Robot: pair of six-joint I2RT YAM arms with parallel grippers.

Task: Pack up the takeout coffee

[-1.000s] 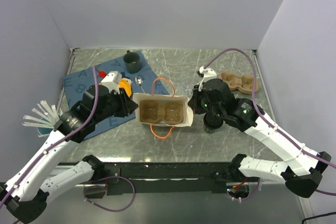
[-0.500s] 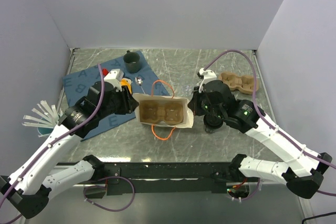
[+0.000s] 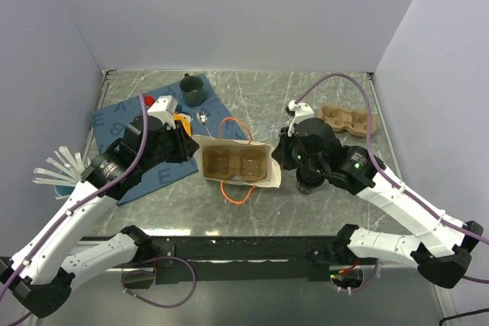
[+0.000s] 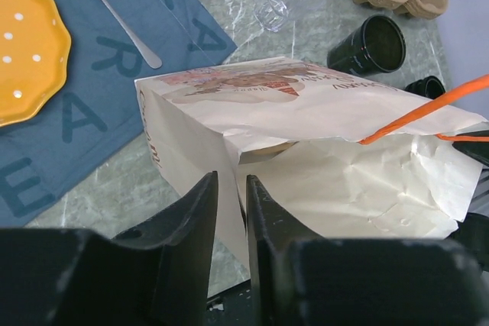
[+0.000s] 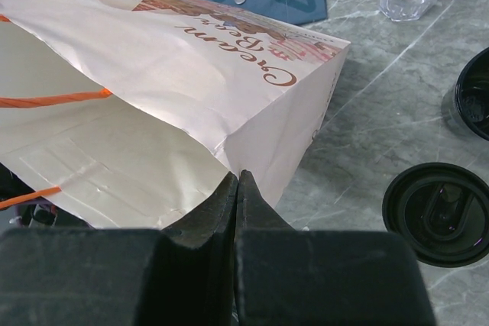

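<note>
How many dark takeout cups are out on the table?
2. An open cup stands right of the paper bag; a lidded cup sits beside it. The right arm may hide others.

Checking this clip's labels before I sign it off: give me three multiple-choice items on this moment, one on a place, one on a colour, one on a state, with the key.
1. What sits inside the paper bag?
A. a banana
B. a pulp tray with two wells
C. a book

2. The bag's handles are:
A. orange
B. green
C. black

3. The right hand is:
A. wide open, touching nothing
B. shut on a pen
C. shut on the bag's edge

Key:
1 B, since the top view shows the tray's two wells through the bag's open mouth.
2 A, since the cord loops show orange in all three views.
3 C, since the right wrist view shows its fingers pressed together with the bag's rim between them.
</note>
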